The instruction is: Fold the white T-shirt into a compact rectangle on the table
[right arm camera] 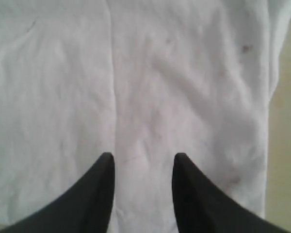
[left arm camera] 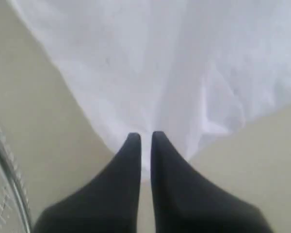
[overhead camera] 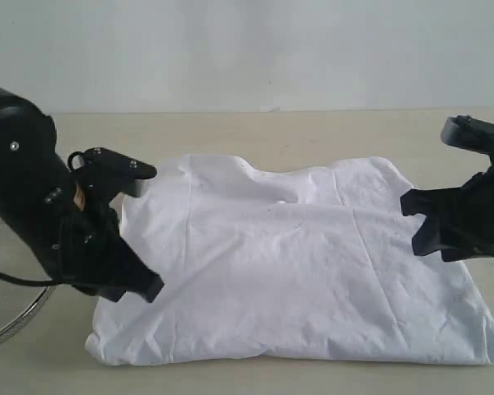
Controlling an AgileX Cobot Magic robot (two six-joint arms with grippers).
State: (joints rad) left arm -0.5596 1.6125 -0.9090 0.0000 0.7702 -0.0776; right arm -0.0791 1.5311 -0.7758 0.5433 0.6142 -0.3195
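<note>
metal basket (overhead camera: 12,331) sits near white t-shirt (overhead camera: 296,271).

Soft even light, seemingly blurred close-ups

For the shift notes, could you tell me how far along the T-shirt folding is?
Done: the white T-shirt lies on the table, seemingly folded over once. In hand: nothing; the left end effector is shut, empty above the shirt; the right end effector is open above it. Left: further folds to a compact rectangle.
</note>
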